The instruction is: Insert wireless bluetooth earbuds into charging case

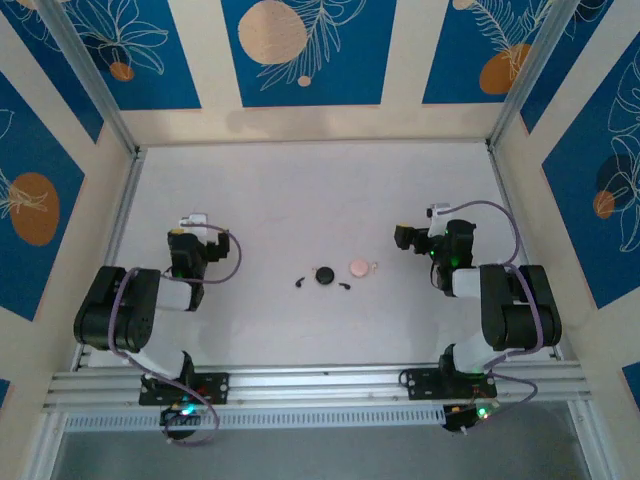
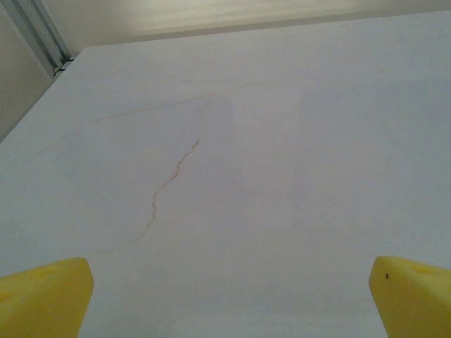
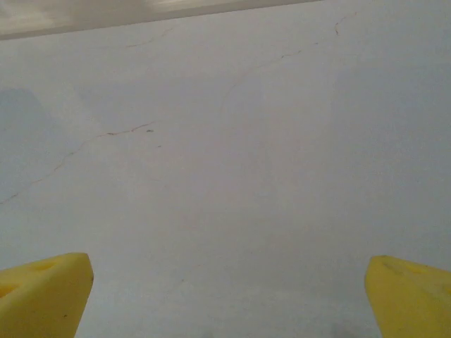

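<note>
the two tiny black earbuds lie near the middle of the white table [image 1: 300, 190], in a short row with two round pucks. the left earbud [image 1: 300, 281] sits just beside the black puck [image 1: 323, 275], on its left. the right earbud [image 1: 345, 286] lies just to the right of that puck and a little nearer the arms, close under the pink puck [image 1: 359, 268]. neither earbud touches a puck as far as can be seen. which puck is the charging case cannot be told from above.

both grippers are well apart from the row. the left gripper [image 1: 192, 225] hangs over bare table far to the left of the earbuds, and the right gripper [image 1: 420, 236] is to their right, somewhat closer. the row lies between them.

in the left wrist view the left gripper [image 2: 229, 296] has its yellow fingers [image 2: 42, 296] spread wide, one at each lower corner, with bare table and a thin reddish crack between them. in the right wrist view the right gripper [image 3: 229, 292] has its yellow fingers [image 3: 42, 292] equally wide apart over bare, faintly cracked table. neither holds anything.

the pucks and earbuds are too small for any brand or lettering to be read. the blue wall panels [image 1: 300, 50] carry orange discs and pale leaf outlines.
</note>
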`<state>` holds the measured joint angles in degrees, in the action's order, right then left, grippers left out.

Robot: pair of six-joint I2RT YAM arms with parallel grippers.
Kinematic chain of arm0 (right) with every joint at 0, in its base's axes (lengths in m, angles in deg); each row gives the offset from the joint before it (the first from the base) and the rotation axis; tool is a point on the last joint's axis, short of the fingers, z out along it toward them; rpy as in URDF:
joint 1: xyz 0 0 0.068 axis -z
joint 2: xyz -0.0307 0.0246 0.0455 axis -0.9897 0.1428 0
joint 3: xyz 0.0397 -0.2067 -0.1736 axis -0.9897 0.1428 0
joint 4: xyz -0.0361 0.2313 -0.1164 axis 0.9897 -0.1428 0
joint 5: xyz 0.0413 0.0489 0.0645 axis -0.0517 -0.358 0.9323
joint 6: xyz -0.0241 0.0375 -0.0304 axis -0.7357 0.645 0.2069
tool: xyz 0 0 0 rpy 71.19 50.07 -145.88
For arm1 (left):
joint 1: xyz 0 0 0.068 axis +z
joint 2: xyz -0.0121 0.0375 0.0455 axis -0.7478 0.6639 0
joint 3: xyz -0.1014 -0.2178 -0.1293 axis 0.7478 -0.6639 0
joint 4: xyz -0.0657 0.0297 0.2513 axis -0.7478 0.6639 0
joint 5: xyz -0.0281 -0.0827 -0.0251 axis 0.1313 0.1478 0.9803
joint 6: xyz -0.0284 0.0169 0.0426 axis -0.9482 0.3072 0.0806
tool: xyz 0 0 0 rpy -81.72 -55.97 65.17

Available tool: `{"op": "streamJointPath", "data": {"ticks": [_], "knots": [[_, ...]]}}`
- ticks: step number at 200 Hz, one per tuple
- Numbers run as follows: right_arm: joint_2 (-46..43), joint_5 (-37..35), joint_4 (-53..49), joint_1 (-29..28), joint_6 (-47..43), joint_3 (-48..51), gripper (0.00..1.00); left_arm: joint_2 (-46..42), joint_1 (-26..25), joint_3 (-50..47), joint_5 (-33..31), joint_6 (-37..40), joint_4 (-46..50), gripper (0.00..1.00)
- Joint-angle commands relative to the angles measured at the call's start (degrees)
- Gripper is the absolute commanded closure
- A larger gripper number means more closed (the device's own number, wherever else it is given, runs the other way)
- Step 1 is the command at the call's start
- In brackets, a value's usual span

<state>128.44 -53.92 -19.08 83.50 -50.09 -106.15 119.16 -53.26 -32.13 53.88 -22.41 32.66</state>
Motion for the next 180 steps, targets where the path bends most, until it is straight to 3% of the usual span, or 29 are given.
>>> {"op": "streamJointPath", "data": {"ticks": [1,54,99,134,162,180], "knots": [[-0.06,-1.11,2.12,-0.31,-0.42,-0.46,0.01,-0.46,0.35,0.29,-0.75,-0.80,-1.60,0.00],[-0.13,-1.19,2.22,-0.40,-0.51,-0.30,0.01,-0.46,0.34,0.29,-0.64,-0.73,-1.63,0.00],[-0.14,-1.26,2.26,-0.40,-0.52,-0.34,0.01,-0.46,0.34,1.94,6.85,1.88,1.71,0.00],[-0.27,-1.55,2.37,-0.63,-0.54,-0.16,0.01,-0.55,0.31,1.81,7.04,1.98,1.52,0.00],[-3.29,-4.02,-7.60,-2.33,-1.90,-4.29,0.01,-1.23,0.29,2.16,7.37,2.26,2.62,0.00],[-6.44,-6.59,-25.74,-3.55,0.62,-11.82,0.01,-4.33,0.05,3.50,7.62,2.58,7.68,0.00]]}}
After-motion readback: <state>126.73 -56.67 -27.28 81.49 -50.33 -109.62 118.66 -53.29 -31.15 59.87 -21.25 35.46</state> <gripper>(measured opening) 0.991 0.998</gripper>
